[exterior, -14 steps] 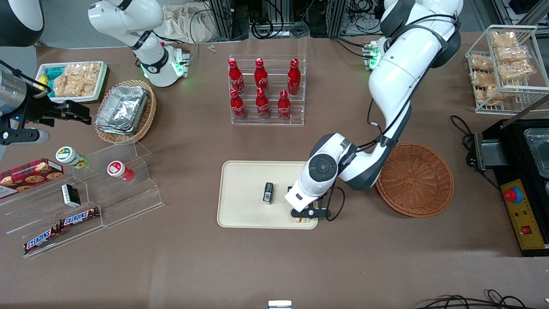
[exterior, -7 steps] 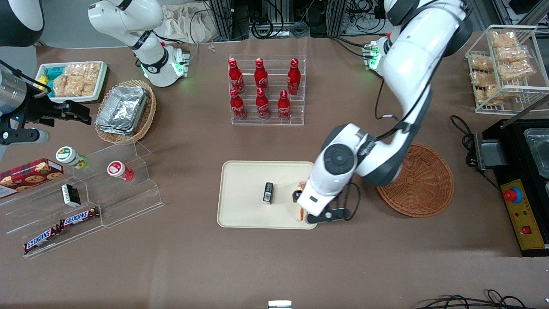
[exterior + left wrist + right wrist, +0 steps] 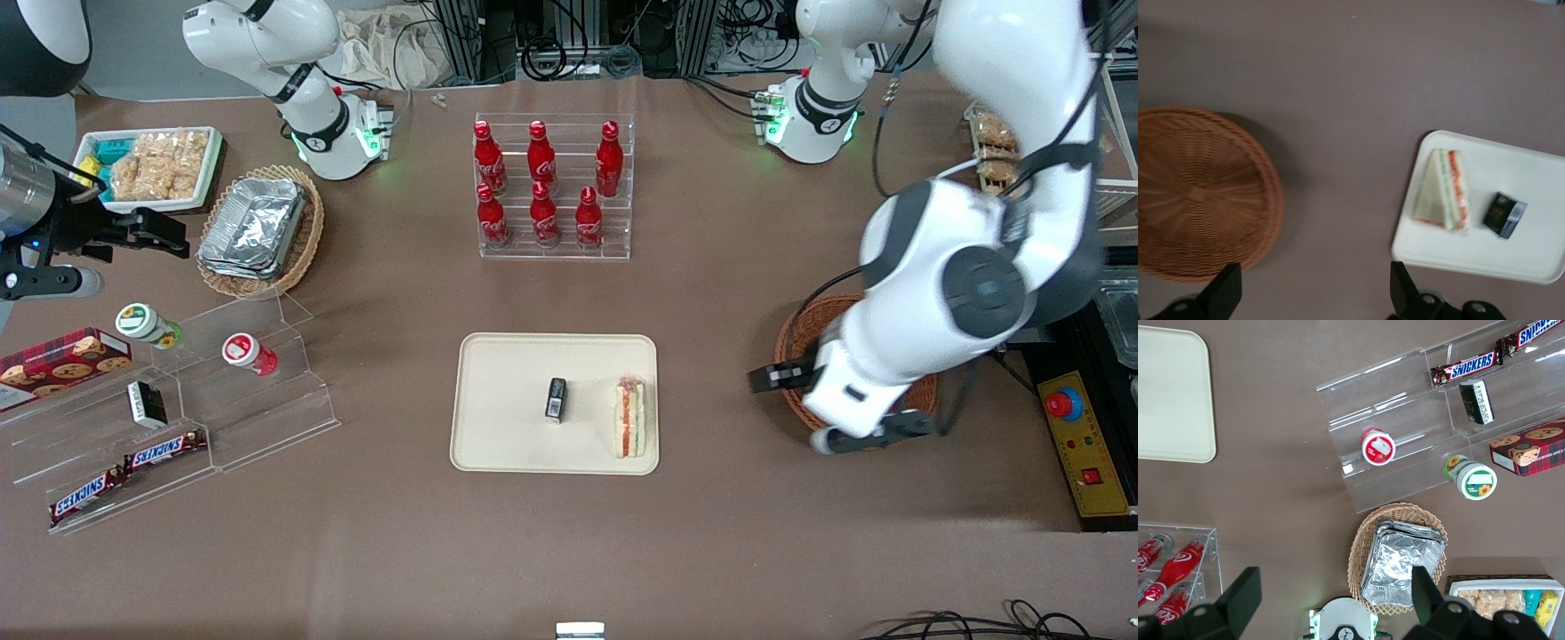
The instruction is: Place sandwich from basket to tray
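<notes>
The sandwich [image 3: 630,418] is laid flat on the tray [image 3: 507,444]; the tool [image 3: 1313,293] is spread wide and empty, raised near the basket [image 3: 1198,193].

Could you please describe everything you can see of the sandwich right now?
The sandwich is a triangular wedge of pale white bread with red-orange and green filling along one edge. It lies on the cream tray, near the rim toward the working arm's end, beside a small black packet without touching it. The gripper hangs open above the basket, clear of it.
</notes>
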Controlling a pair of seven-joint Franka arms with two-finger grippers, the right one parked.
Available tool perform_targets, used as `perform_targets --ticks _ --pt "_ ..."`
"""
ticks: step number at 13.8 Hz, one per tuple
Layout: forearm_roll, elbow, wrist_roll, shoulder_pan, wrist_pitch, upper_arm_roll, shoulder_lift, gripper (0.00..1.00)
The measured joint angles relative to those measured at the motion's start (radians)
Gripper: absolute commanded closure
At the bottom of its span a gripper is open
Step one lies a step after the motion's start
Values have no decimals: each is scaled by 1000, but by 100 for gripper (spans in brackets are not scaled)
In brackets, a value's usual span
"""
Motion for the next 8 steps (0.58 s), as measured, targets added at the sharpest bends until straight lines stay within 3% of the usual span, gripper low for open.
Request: perform_targets --ticks 4,6,8 --pt "-57 -231 242 -19 19 179 -207 0" --pt "-63 -360 303 -75 73 286 -301 0" --pt "-64 -446 326 -104 95 332 -370 0"
